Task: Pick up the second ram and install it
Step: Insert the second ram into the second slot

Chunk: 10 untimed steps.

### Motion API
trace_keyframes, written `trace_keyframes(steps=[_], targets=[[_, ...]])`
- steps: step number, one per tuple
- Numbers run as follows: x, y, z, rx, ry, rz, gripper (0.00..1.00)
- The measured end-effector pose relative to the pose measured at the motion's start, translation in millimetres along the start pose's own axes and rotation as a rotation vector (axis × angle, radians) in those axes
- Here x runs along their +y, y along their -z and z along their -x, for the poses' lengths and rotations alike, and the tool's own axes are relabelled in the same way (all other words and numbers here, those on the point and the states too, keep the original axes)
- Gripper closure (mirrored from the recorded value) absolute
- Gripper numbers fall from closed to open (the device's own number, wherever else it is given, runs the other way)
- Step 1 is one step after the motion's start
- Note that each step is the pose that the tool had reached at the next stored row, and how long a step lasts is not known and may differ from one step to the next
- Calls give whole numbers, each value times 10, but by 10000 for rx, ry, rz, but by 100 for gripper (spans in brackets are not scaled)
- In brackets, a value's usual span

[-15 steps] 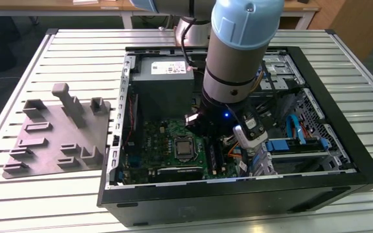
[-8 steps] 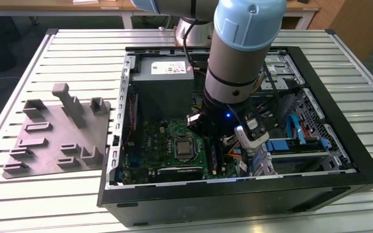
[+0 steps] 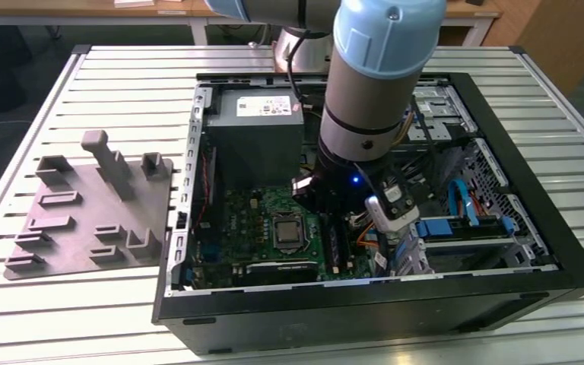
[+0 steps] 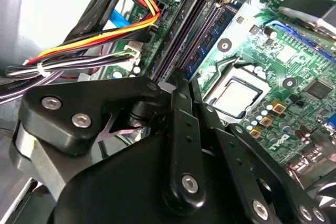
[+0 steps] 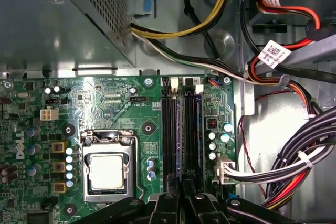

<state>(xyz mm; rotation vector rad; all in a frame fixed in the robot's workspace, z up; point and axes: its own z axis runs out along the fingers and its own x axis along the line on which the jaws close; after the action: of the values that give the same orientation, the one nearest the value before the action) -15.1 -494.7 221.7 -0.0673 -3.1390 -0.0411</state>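
Hanging low inside the open black computer case (image 3: 271, 323), black metal hand (image 5: 184, 195) right over the long black motherboard slots (image 5: 181, 129). Looks pinched on the thin dark second ram (image 4: 202, 45), lined up edge-down for seating. Silver processor socket (image 5: 106, 171) just beside.

a bench (image 3: 99, 68) of pale metal slats, its grooves running across the exterior view, carries 2 things. a black open computer case (image 3: 373, 304) lies on its side on the bench, toward the exterior view's right, reaching close to the near edge. just beside it, on the exterior view's left, a grey plastic fixture plate (image 3: 79, 220) lies flat on the slats, with upright blocks of differing heights rising from it. bare slats show around both.
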Motion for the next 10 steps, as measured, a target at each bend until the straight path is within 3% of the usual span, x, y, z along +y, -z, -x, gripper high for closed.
trace_keyframes(steps=[10], targets=[[9, -25, -6, -1, -34, -1, 86]])
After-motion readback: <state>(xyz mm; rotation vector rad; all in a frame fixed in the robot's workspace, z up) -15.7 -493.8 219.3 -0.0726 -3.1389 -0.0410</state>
